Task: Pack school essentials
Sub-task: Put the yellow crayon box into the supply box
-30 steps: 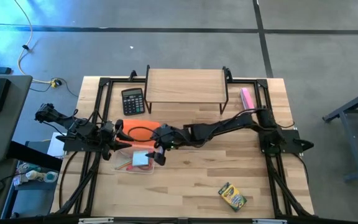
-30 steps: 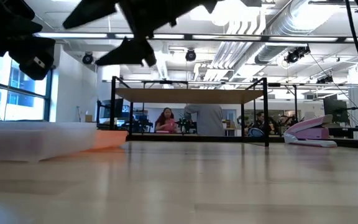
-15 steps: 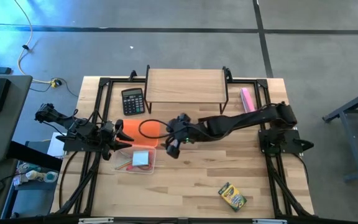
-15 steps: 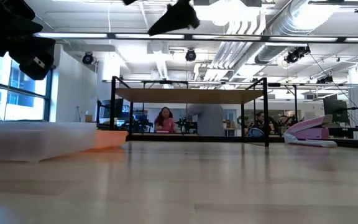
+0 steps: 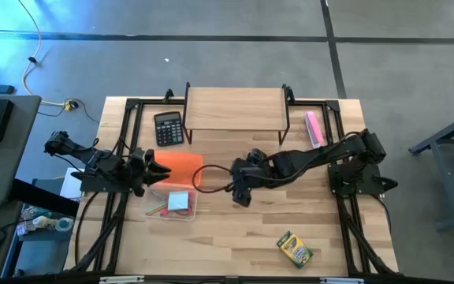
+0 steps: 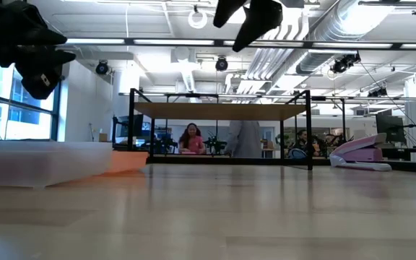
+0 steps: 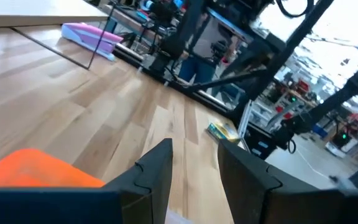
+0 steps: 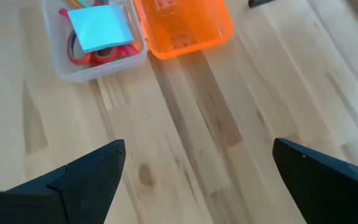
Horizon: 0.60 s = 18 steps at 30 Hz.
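Dark right gripper [image 5: 240, 192] jaws wide, empty, above table [image 5: 235, 229]

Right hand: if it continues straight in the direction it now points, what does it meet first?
The open right hand points down at bare table; that comes first. The clear box with the blue notepad and the orange lid lie farther ahead; depth is unclear.

mid table [image 5: 235, 225] free | obstacles — shelf [image 5: 235, 109] rear, crayon box [image 5: 294, 249] front-right
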Motion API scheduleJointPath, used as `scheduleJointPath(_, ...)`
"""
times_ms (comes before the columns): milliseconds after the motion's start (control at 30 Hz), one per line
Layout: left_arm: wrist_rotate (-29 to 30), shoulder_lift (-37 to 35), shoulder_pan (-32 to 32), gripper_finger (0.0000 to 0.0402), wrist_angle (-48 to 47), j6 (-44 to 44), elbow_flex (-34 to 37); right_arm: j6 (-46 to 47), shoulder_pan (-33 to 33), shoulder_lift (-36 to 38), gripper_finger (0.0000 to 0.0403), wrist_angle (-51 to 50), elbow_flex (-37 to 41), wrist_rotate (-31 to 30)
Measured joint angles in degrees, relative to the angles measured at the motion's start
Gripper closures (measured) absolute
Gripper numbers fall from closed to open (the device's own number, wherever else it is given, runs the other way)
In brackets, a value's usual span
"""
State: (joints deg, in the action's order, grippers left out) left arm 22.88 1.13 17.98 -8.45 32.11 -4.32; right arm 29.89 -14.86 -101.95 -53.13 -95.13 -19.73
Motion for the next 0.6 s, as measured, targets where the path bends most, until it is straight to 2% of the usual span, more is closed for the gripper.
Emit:
scheduleJointPath(200, 0.1, 0.0, 0.0, 0.0284, 0.1, 0.7, 0.0, 2.0, -3.2, 0.0, 0.0004, -3.6, 0.3, 0.4)
scheduleJointPath(600, 0.1, 0.0, 0.0, 0.0284, 0.1, 0.7, 0.0, 24.0, -9.9, 0.0, 0.0004, -17.5, 0.4, 0.7)
